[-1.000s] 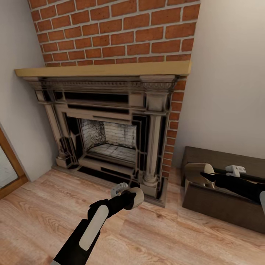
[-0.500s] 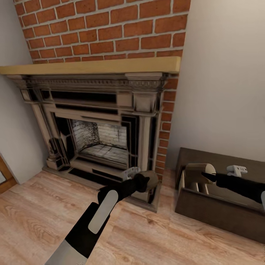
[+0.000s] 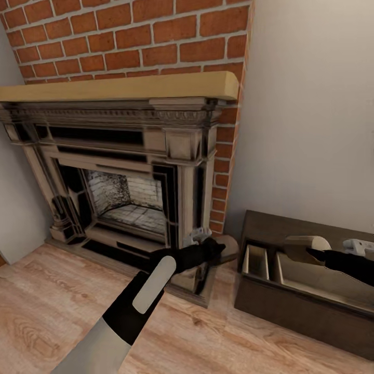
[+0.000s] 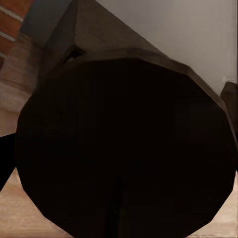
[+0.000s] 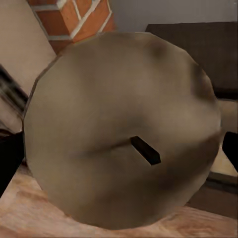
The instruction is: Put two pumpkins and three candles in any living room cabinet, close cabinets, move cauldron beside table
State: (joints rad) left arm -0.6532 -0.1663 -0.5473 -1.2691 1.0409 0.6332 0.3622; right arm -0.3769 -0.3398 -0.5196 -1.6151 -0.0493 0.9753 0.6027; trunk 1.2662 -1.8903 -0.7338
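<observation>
A: Report the fixed structures, largest first.

B: A red brick chimney breast (image 3: 130, 36) rises over a carved stone fireplace (image 3: 119, 171) capped by a pale wooden mantel shelf (image 3: 119, 87). The light wood plank floor (image 3: 62, 306) runs below. The long, low, dark-brown wood cabinet (image 3: 291, 306) stands against the plain wall, its drawer pulled out to expose a pale wood interior (image 3: 311, 278) split into compartments.

A: Report the right gripper.

B: The right gripper (image 3: 317, 253) hangs in front of the open drawer. A short cream-tan candle with a pale flat top (image 3: 306, 245) sits between its fingers, above the floor. In the right wrist view, the candle's flat end (image 5: 121, 134) with its dark wick (image 5: 146, 150) faces the camera, and a dark fingertip (image 5: 10, 158) shows at each side of it, so the fingers are pinching the candle.

A: Report the left gripper.

B: The left gripper (image 3: 215, 248) is extended toward the base of the fireplace column, near the cabinet's end. A second candle (image 3: 228, 244), partly hidden, sits between its fingers. In the left wrist view, a dark round end face (image 4: 124, 144) blocks the lens, and a dark fingertip (image 4: 6, 158) shows at one edge of it. The fingers appear closed on this candle, short of the drawer.
</observation>
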